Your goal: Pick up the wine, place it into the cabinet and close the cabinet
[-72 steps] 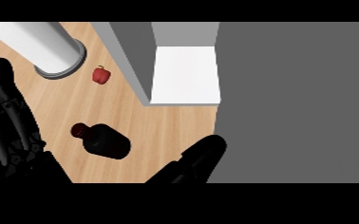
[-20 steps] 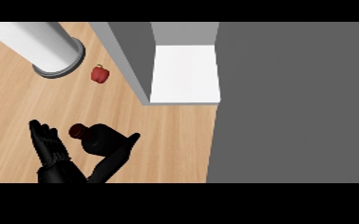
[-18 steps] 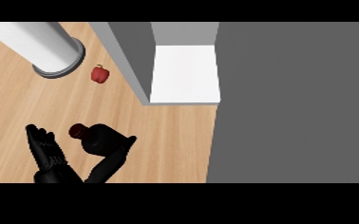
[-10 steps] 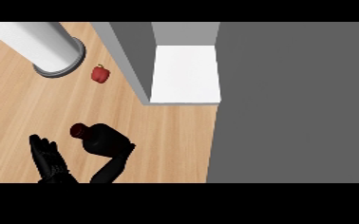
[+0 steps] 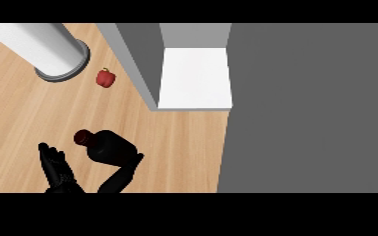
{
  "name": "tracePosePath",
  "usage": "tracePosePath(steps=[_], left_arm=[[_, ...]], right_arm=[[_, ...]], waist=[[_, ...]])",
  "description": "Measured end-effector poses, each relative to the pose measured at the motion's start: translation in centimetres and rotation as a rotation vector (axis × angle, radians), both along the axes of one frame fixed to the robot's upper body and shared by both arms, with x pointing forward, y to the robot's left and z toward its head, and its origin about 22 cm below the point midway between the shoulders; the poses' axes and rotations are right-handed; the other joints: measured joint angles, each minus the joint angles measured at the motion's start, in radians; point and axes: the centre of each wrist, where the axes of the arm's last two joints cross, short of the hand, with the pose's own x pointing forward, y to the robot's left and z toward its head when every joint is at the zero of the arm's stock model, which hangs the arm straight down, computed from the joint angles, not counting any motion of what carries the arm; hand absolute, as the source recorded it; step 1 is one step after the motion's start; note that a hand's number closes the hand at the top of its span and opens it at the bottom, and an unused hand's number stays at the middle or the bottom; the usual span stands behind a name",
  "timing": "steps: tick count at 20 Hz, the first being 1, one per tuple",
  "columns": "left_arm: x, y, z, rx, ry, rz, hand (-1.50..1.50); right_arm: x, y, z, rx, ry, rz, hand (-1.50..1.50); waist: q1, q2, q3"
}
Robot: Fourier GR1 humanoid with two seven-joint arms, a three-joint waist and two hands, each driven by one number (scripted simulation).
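The wine point(image 5: 109, 148) lies on its side on the wooden bench point(image 5: 40, 112), low in the head view. Its neck points to the upper left, and it is well apart from the cabinet point(image 5: 142, 60).

My right hand point(image 5: 120, 173) comes up from the lower edge and touches the bottle at its lower right side. The hand and the bottle are both dark and run together, so I cannot tell if the hand is clamped on it.

My left hand point(image 5: 56, 168) is just beside the bottle on the left, not touching it, with its fingers point(image 5: 49, 152) straight and close together.

The cabinet stands open, and its white shelf point(image 5: 196, 77) shows inside. A small red pepper point(image 5: 106, 77) lies near the cabinet's left wall, and a grey cylinder point(image 5: 46, 49) stands at the upper left.
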Motion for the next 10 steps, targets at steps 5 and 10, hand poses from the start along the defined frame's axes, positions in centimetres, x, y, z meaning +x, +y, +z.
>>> tracePosePath(steps=[5, 10], left_arm=[[0.5, -0.2, -0.4, -0.008, 0.018, -0.014, -1.50], [1.5, -0.6, -0.9, -0.026, 0.030, -0.016, -1.50]], right_arm=[[-0.1, 0.2, -0.4, 0.009, -0.006, 0.022, -1.50], [0.1, 0.3, -0.3, 0.018, -0.015, 0.024, -1.50]], waist=[[-0.003, 0.000, -0.001], [-0.002, 0.001, -0.002]])
